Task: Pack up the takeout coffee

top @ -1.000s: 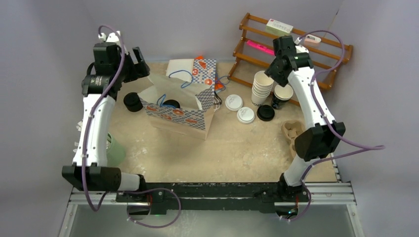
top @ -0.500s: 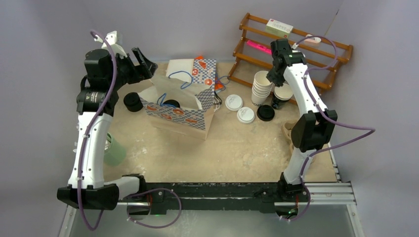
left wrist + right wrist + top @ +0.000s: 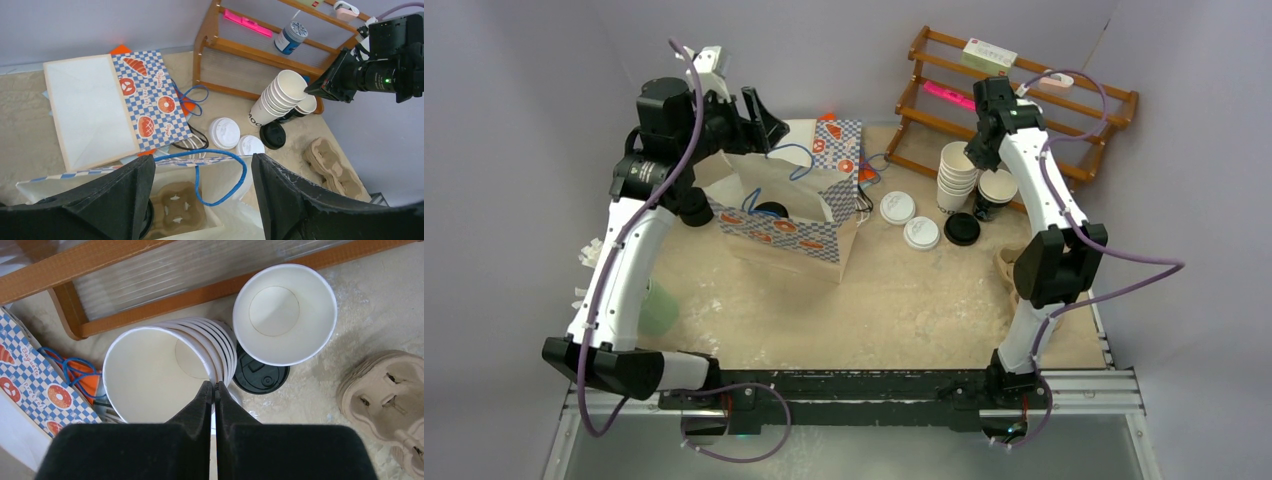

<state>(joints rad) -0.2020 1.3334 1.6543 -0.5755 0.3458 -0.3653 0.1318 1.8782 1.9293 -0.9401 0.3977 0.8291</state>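
Takeout coffee [image 3: 771, 210] inside open paper bag [image 3: 796, 238]

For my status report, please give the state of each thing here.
Blue-checked paper bag: upright, open.
Second checked paper bag: lying flat.
Stack of white paper cups: lidless, tilted.
Single lidless paper cup: upright, empty.
Round black plastic lid: loose.
Two round white plastic lids: loose.
Black-lidded cup in bag: lid on.
Black-lidded cup left of bag: lid on, unpacked.
Left gripper: open, empty.
Right gripper: shut on stack rim.

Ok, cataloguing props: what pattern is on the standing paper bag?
Paper bag: blue-and-white checks with orange pastry prints; top external view.
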